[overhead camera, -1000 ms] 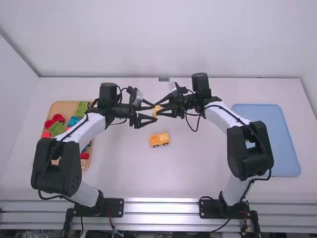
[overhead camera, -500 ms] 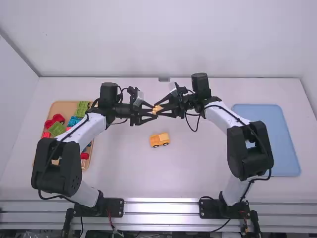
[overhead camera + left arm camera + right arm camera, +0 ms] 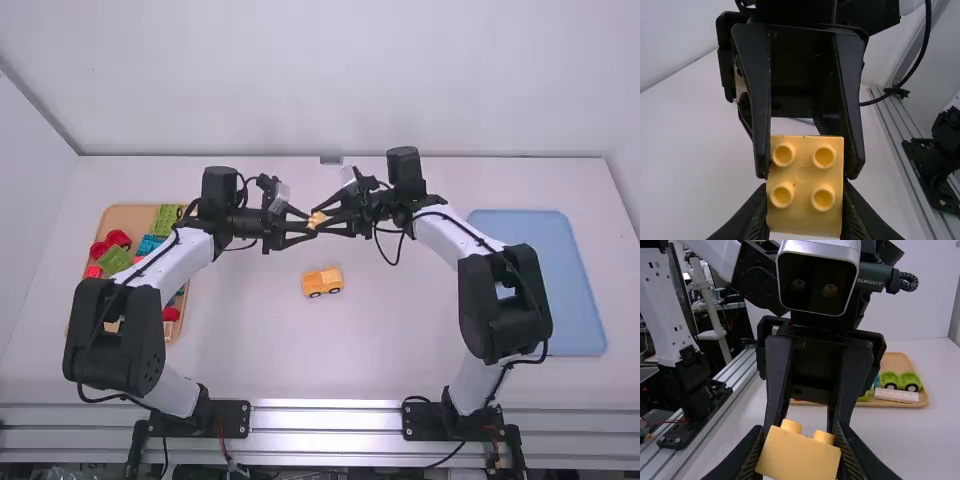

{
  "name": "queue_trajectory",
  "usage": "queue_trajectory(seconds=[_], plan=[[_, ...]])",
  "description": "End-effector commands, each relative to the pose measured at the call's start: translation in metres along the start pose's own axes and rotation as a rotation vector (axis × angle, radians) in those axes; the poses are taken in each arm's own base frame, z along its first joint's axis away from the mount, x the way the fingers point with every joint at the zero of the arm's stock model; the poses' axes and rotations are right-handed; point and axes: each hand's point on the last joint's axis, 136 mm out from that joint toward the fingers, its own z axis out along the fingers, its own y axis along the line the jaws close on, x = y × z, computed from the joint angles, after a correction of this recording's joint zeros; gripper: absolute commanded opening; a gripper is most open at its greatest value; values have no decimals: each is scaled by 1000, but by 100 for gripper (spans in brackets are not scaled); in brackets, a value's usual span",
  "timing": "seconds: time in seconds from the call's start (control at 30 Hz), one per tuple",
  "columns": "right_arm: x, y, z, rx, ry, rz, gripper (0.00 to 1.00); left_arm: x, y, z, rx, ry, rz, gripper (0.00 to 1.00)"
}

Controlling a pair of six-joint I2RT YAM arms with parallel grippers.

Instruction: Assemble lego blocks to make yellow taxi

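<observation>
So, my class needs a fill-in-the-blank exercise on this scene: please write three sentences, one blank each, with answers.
The left gripper and right gripper both hold one small yellow plastic block, whose stud count in the left wrist view is ____.

The yellow toy car stands on black ____.

The flat rectangular tray right of the arms is coloured ____.

Answers: four; wheels; blue.

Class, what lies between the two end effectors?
A yellow block lies between the left end effector and the right end effector. The high view shows it there; both wrist views show its studs.
</observation>
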Motion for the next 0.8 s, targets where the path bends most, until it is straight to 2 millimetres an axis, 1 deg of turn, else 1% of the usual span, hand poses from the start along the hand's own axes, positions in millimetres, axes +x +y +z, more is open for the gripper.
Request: queue_trajectory(seconds=[0.0, 0.03, 0.07, 0.1, 0.2, 0.27, 0.3, 0.33, 0.37, 0.4, 0.43, 0.47, 0.53, 0.57, 0.6, 0.63, 0.67, 0.73, 0.77], plan=[[-4, -5, 0, 2, 0, -11, 58, -1, 1, 2, 9, -2, 16, 11], [-4, -6, 0, 2, 0, -14, 65, -1, 1, 2, 9, -2, 16, 10], [-5, -6, 0, 2, 0, -10, 80, 0, 1, 2, 10, -1, 20, 10], [-6, -7, 0, 3, -1, -8, 99, 1, 1, 2, 12, 1, 35, 9], [-12, -12, -5, 17, -6, 7, 99, 7, 7, 2, -30, 29, 39, 9], [-19, -18, -11, 41, -9, 29, 99, 16, 22, 0, -118, 78, 16, 8], [-19, -20, -12, 53, -8, 35, 99, 18, 24, 0, -130, 86, 13, 8], [-21, -34, -18, 125, -3, 78, 99, 25, 32, 0, -187, 125, 4, 3], [-22, -48, -25, 208, -2, 120, 99, 31, 39, 0, -233, 160, -6, 2], [-20, -69, -38, 339, -1, 170, 99, 41, 47, -2, -298, 207, -29, 2], [-18, -77, -43, 389, 1, 181, 99, 44, 51, -3, -324, 224, -42, 2], [-14, -94, -58, 507, 9, 204, 99, 52, 58, -5, -385, 266, -67, 3], [0, -119, -88, 722, 42, 261, 99, 69, 69, -12, -488, 355, -97, 7], [2, -122, -92, 751, 48, 272, 99, 72, 70, -13, -503, 371, -100, 8], [9, -128, -106, 846, 78, 304, 99, 83, 74, -19, -558, 434, -108, 10], [15, -130, -116, 910, 106, 326, 99, 93, 77, -25, -608, 490, -121, 11], [18, -131, -121, 944, 128, 331, 99, 101, 78, -30, -633, 535, -119, 11], [23, -130, -125, 982, 163, 340, 99, 116, 73, -39, -642, 626, -108, 11], [26, -128, -125, 997, 189, 342, 99, 131, 63, -46, -606, 718, -90, 12]])
